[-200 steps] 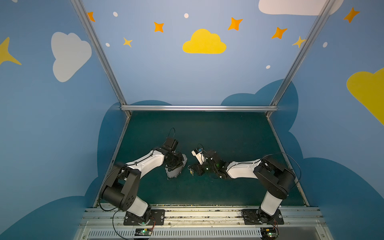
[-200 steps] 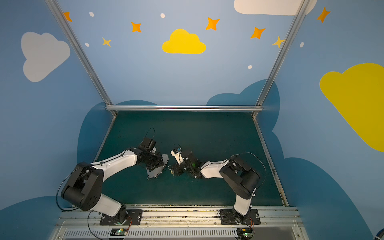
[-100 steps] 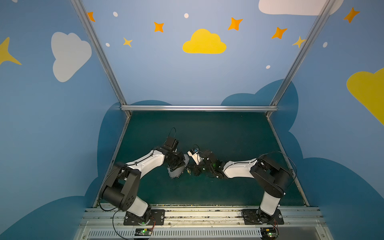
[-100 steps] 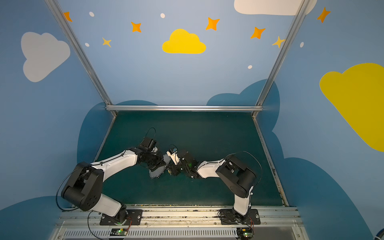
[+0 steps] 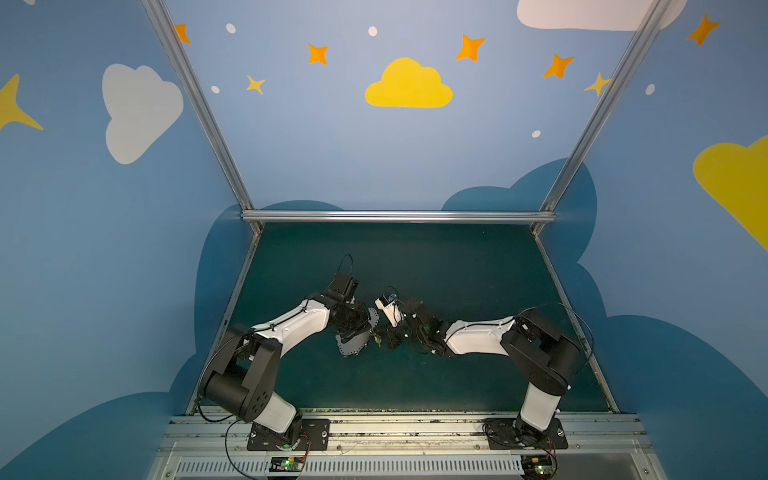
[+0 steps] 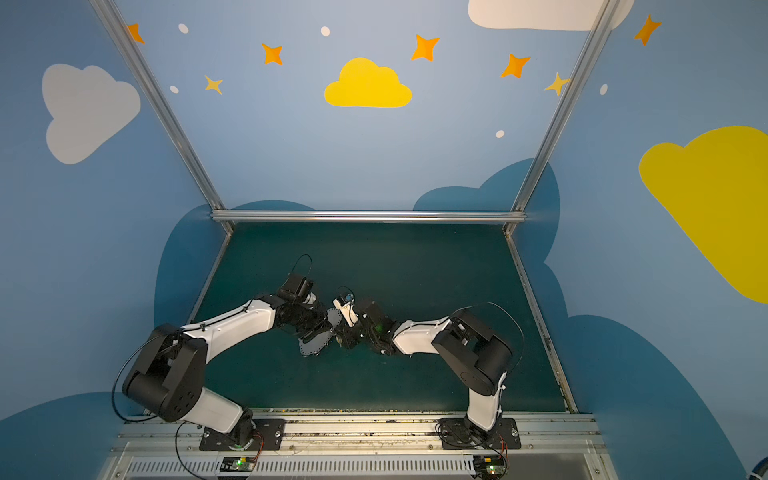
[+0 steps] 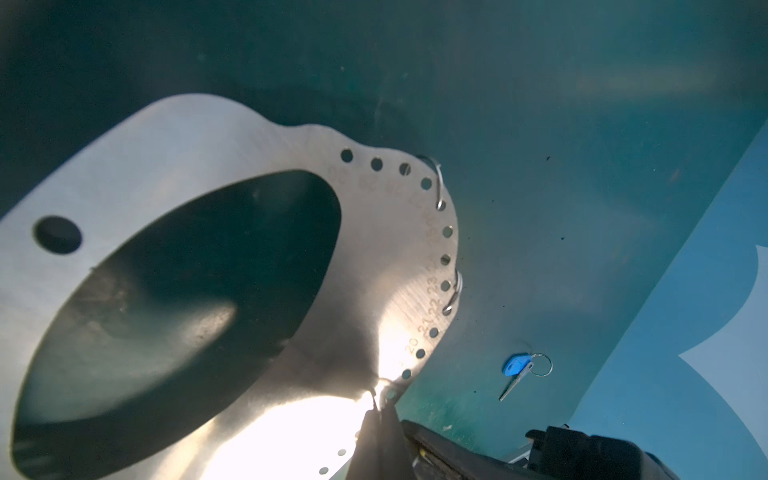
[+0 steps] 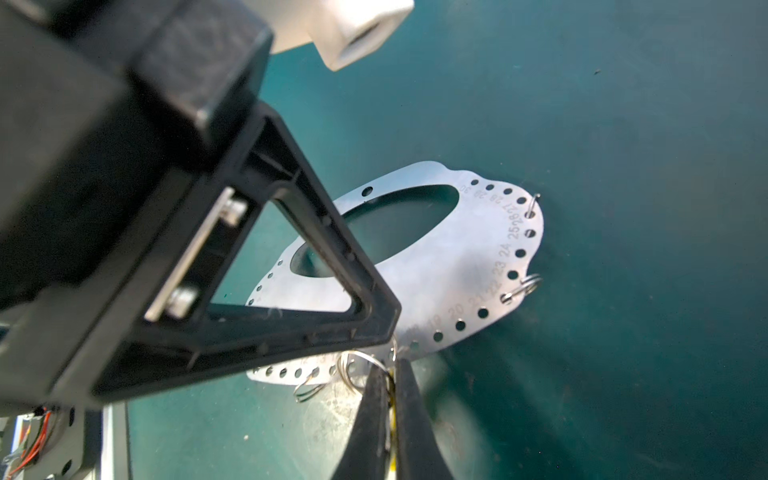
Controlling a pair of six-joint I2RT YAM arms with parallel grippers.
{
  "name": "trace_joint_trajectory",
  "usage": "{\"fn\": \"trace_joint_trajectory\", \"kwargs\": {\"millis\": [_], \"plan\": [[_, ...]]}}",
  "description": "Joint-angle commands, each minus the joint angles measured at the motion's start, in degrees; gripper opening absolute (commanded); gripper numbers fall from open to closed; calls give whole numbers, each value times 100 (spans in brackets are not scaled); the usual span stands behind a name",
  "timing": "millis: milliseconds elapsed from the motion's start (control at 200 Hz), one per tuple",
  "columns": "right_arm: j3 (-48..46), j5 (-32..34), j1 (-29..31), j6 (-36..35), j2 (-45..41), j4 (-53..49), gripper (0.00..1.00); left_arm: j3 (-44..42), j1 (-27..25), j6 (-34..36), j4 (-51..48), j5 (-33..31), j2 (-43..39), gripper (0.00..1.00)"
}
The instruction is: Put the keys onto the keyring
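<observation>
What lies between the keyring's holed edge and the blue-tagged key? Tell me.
Nothing. In the left wrist view only bare green mat separates the keyring from the blue-tagged key, which lies flat and clear of it.

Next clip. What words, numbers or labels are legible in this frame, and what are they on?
"20": engraved on the keyring, beside an edge hole.
"21": next hole along.
"22": next.
"23": next.
"24": next.
"25": next.
Other rim numbers: too faint or blurred.
Blue key tag: no readable text.
</observation>
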Motion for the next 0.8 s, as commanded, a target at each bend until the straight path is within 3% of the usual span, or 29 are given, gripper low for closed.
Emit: {"fn": "trace_joint_trajectory", "kwargs": {"millis": [0,546,796], "plan": [[-91,316,-95,181,78,-436,0,172,28,23,-72,82,-30,4],[-169,183,-70,108,-46,-491,0,152,107,75,-99,80,-128,4],[-7,262,-314,536,182,-820,0,118,114,68,-72,126,-261,4]]}}
